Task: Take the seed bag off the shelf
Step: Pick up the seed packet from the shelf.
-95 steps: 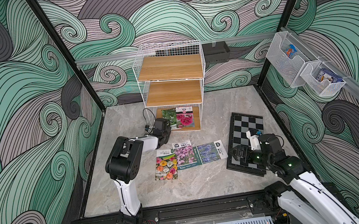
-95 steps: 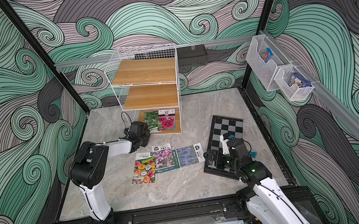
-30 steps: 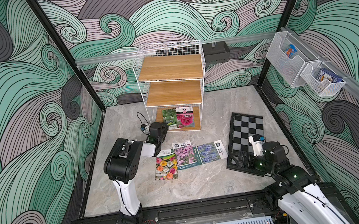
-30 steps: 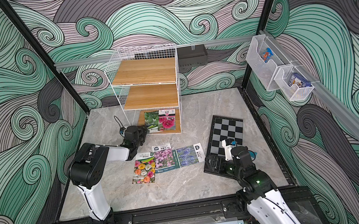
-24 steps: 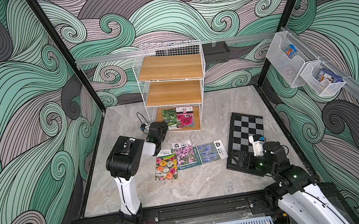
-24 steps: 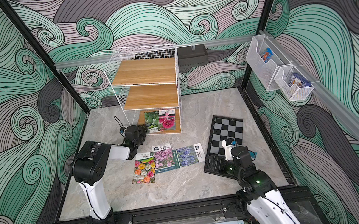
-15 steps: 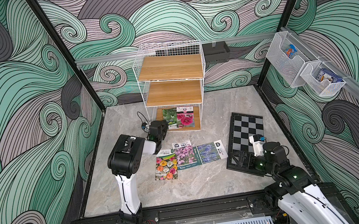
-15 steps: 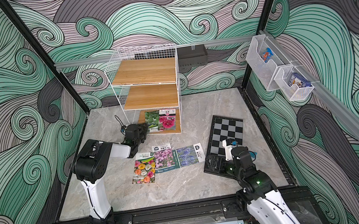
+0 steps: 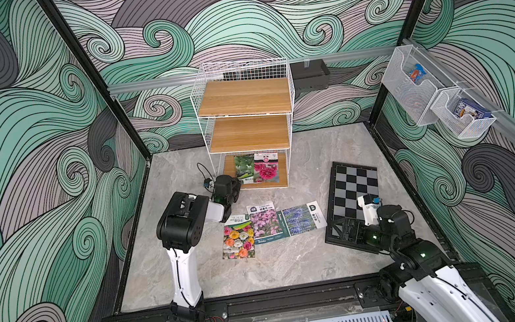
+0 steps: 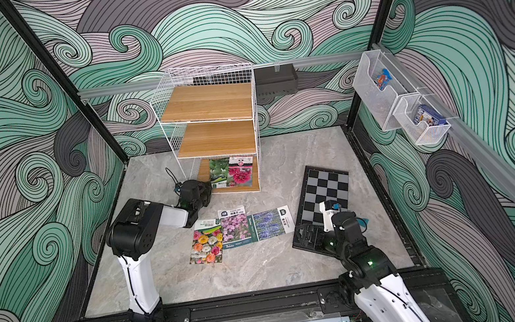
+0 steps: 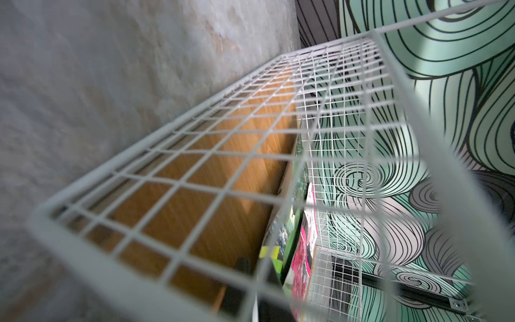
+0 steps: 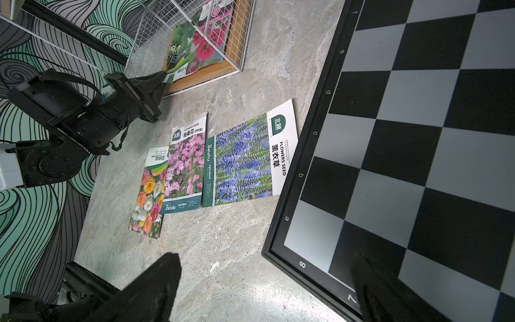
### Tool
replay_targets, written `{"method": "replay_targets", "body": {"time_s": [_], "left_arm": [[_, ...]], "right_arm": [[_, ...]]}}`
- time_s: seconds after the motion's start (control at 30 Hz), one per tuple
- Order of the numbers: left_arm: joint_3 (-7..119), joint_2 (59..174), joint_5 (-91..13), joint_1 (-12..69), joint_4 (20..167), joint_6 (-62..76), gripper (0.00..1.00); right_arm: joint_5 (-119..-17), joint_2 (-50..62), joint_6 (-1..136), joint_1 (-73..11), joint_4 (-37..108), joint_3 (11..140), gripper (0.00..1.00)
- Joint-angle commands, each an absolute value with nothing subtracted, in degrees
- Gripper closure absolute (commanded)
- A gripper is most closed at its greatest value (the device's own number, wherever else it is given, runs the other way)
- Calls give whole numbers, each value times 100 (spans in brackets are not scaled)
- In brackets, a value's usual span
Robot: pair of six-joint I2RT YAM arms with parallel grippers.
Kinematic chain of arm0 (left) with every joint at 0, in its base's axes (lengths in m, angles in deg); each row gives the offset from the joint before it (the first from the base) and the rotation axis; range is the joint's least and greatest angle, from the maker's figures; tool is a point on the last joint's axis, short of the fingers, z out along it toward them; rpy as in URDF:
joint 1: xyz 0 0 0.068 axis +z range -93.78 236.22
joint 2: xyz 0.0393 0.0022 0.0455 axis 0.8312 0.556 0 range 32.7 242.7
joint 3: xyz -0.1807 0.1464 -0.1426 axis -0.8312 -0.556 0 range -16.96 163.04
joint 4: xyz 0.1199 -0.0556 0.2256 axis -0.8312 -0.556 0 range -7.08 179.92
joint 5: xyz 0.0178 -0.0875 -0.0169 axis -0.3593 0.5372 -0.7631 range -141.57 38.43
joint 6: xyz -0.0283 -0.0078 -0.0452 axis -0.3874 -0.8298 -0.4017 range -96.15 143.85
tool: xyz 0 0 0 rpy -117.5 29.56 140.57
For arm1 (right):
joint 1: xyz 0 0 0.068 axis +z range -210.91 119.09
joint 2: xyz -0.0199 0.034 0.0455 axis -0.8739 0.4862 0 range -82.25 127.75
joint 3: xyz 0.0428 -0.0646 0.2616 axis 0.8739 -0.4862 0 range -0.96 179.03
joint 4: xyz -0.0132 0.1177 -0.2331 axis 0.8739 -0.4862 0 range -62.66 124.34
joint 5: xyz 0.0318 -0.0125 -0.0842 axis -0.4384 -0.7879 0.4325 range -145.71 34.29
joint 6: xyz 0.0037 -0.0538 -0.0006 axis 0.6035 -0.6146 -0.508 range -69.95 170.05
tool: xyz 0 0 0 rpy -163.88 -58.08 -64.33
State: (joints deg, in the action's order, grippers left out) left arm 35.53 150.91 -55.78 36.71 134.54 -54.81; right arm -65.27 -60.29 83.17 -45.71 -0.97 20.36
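Right wrist view: the left gripper (image 12: pixel 161 79) is seen with fingers nearly together at the corner of the green seed bag (image 12: pixel 178 44), lying on the bottom board of the shelf (image 9: pixel 242 100) beside a pink bag (image 9: pixel 266 171); a firm pinch cannot be confirmed. The right gripper (image 12: pixel 266 254) is held wide apart at the chessboard (image 12: pixel 418 139) edge. A corner-only hold could be lost, or the pink bag dragged along.
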Motion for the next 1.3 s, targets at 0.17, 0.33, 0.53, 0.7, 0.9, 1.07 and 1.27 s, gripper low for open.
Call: {"method": "replay_targets", "body": {"time_s": [0.17,0.33,0.53,0.7,0.9,1.07,1.27], "left_arm": [[3827,15235,-5086,3608,13466,-5621,63],[3806,15267,-5118,3574,13621,-5835,62],[4135,15336,-5022,3516,13420,-5820,62],[4488,15459,-4918,3452,13204,-5796,68],[4492,15478,-4912,3457,13135,-5812,92],[4456,15417,-4911,3451,13061,-5772,100],[4342,14953,-4919,3461,12660,-5528,100]], "right_arm": [[-6503,-6030,8332,-4536,-71,1997,1],[-6527,-6024,8336,-4534,-73,1995,1],[-6557,-5981,8345,-4535,-73,2030,1],[-6564,-5924,8335,-4535,-69,2030,1],[-6552,-5932,8347,-4535,-66,2030,1],[-6556,-5924,8342,-4534,-79,2038,1],[-6590,-5884,8393,-4532,-108,2089,1]]}}
